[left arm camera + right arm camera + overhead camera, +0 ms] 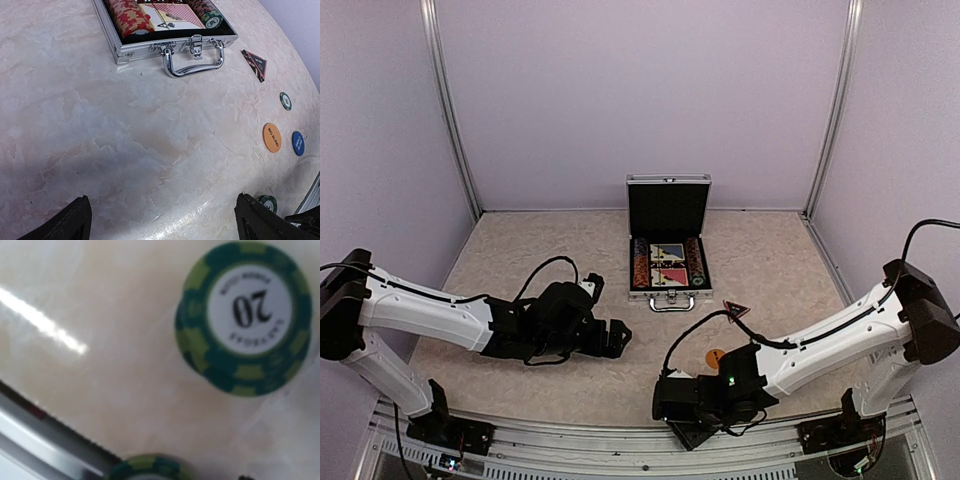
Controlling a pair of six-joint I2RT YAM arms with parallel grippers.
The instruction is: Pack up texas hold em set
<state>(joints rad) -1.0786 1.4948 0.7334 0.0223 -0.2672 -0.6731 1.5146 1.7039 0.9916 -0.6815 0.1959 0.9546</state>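
The silver case [668,250] of the texas hold em set stands open at the table's middle, with cards and chip rows inside [150,22] and its handle [195,62] facing me. Loose on the table to its right lie a dark triangular marker [255,64], a green chip [285,100], an orange disc [272,137] and a blue disc [298,143]. My left gripper [165,225] is open and empty, low over bare table left of the discs. My right gripper [682,425] hovers close over a green "20" chip [245,315] and another green chip [150,467]; its fingers do not show.
The table's metal front rail [45,435] runs just beside the green chips. Lilac walls [640,100] close in the back and both sides. The case lid [668,205] stands upright behind the tray.
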